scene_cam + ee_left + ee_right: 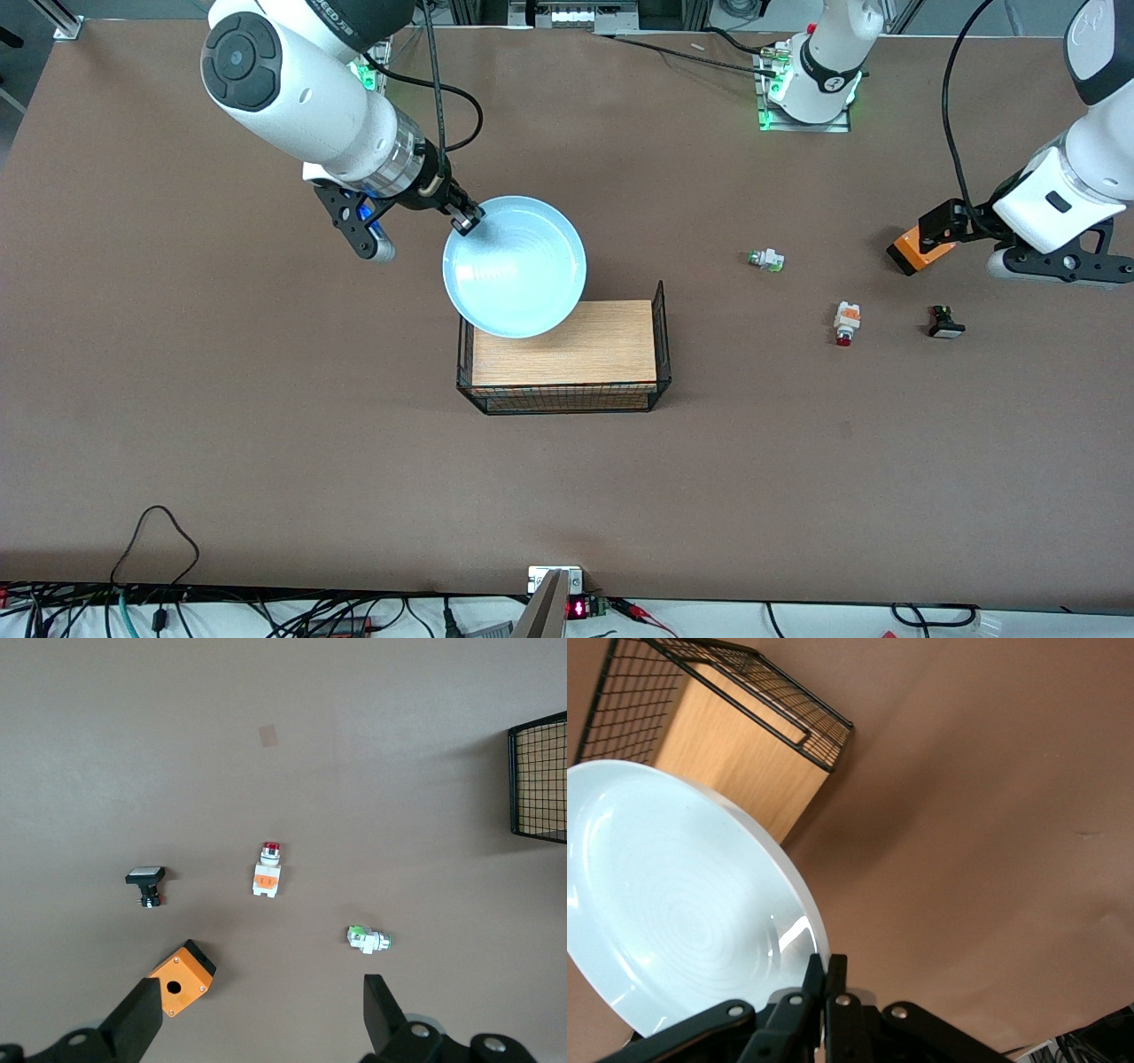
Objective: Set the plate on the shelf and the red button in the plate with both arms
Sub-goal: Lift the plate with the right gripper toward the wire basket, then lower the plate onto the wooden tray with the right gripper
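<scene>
Above the wire basket (660, 341) at mid-worktop, the right gripper (464, 219) pinches the rim of the plate (514, 266), its fingers pressed tight on the edge. The pale blue dish hangs in the air, partly over the basket's wooden floor and partly over the bare brown worktop (221, 425) on the side toward the robots' bases. It has been picked up but not yet set down, so the first half of the job looks midway.

Toward the left arm's end of the worktop, the left gripper (948, 232) hovers with its fingers spread wide and empty, over an orange box (917, 252). The red button (846, 322) lies untouched on the worktop, nearer the front camera than that box, its red cap pointing toward the camera. A white part with a green tip (765, 260) sits between the button and the basket, farther from the camera. A black-and-white button part (944, 322) lies beside the red button, toward the left arm's end.

By the look of it, the button half of the task has not begun: the left arm has yet to descend on the button, grasp it and carry it to its place.
</scene>
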